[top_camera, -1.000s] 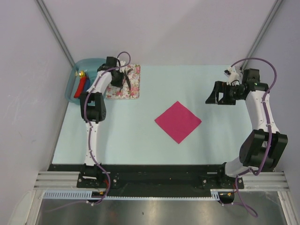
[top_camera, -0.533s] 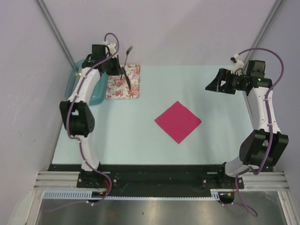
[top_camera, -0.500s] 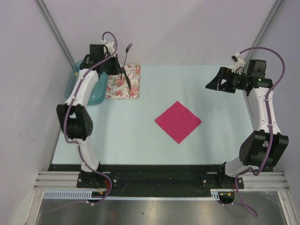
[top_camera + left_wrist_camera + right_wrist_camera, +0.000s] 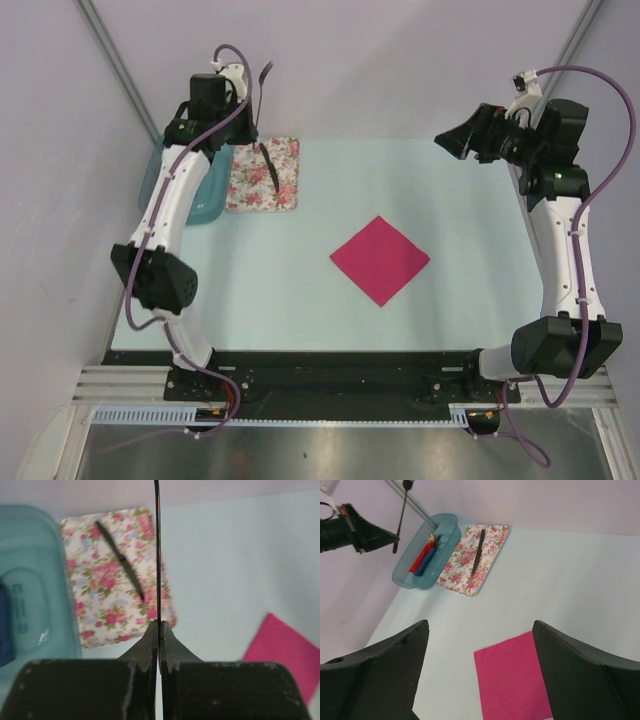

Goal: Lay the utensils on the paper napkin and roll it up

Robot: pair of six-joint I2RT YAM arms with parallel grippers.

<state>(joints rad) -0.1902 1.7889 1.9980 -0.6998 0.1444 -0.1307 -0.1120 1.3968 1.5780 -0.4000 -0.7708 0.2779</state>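
The left gripper point(image 4: 158, 627) is clamping the fork point(image 4: 157, 555) between fully closed jaws and holding it raised off the table. Below and ahead of this gripper, the knife point(image 4: 120, 560) is lying on the floral cloth point(image 4: 100, 615). The paper napkin point(image 4: 287, 647) is lying flat to the gripper's right. The right gripper point(image 4: 480, 625) is hanging wide open, gripping nothing.

White arm links point(image 4: 170, 205), black joint housings point(image 4: 152, 278), looping purple cables point(image 4: 600, 72), black right tool point(image 4: 480, 625)
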